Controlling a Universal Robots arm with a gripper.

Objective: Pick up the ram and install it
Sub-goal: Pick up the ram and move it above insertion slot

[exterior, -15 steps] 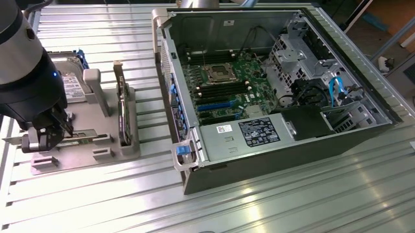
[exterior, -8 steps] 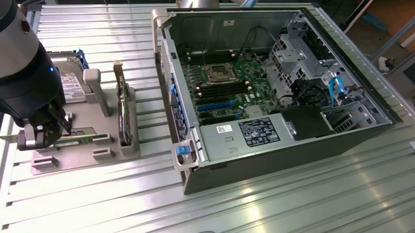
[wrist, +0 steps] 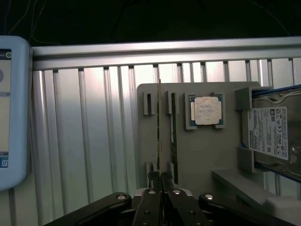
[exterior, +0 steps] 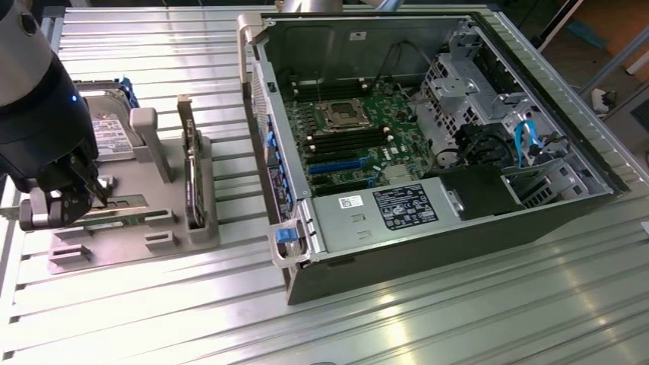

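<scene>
The ram (wrist: pixel 159 136), pinched edge-on by the closed gripper (wrist: pixel 161 188), is already drawn clear of the slots of the grey tray (wrist: pixel 202 155).

A slatted metal table (exterior: pixel 457 327) carries an open computer case (exterior: pixel 406 277) on the exterior view's right and a grey holder (exterior: pixel 132 245) on its left. Inside the case lie a green motherboard (exterior: pixel 350 152) with a square processor socket (exterior: pixel 342 114), a labelled power supply (exterior: pixel 400 207) and blue cables (exterior: pixel 522 141). The holder bears a hard drive (exterior: pixel 109 135) and a dark card (exterior: pixel 188 163) standing on edge on the side nearest the case. A dark robot arm (exterior: pixel 36 91) hangs its gripper (exterior: pixel 63 207) over the holder; contact cannot be told.
</scene>
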